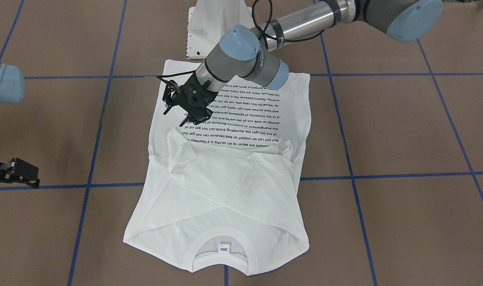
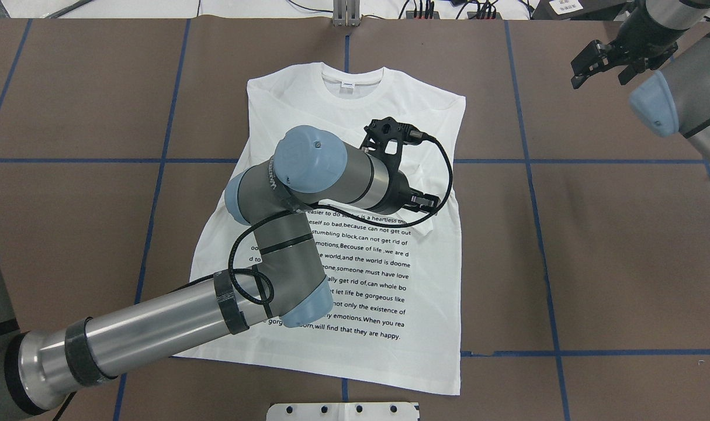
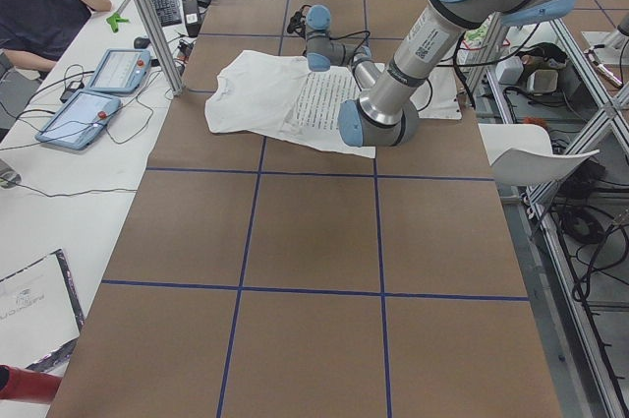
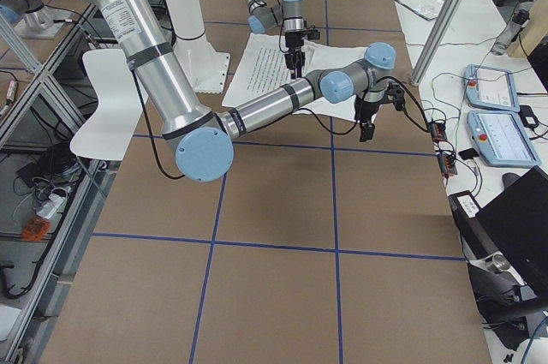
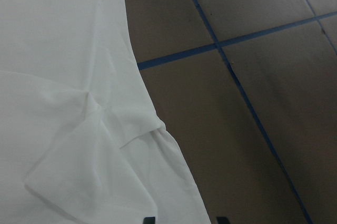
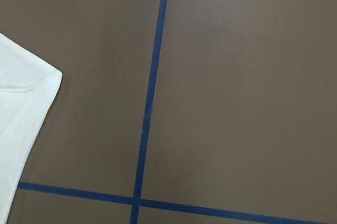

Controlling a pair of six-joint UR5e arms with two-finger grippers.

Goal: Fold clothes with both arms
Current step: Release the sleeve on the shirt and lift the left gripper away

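One white T-shirt [image 1: 225,186] lies flat on the brown counter [image 1: 404,127], print up, sleeves folded across. The left hand [image 1: 175,117] hovers released over it. The right hand [image 2: 600,73], also released, hangs well apart.

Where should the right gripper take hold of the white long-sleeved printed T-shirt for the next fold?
Probably the shoulder corner of the white long-sleeved T-shirt nearest the right gripper. It lies flat with bare brown table beside it, so come in low from the robot's right and pinch across the edge.
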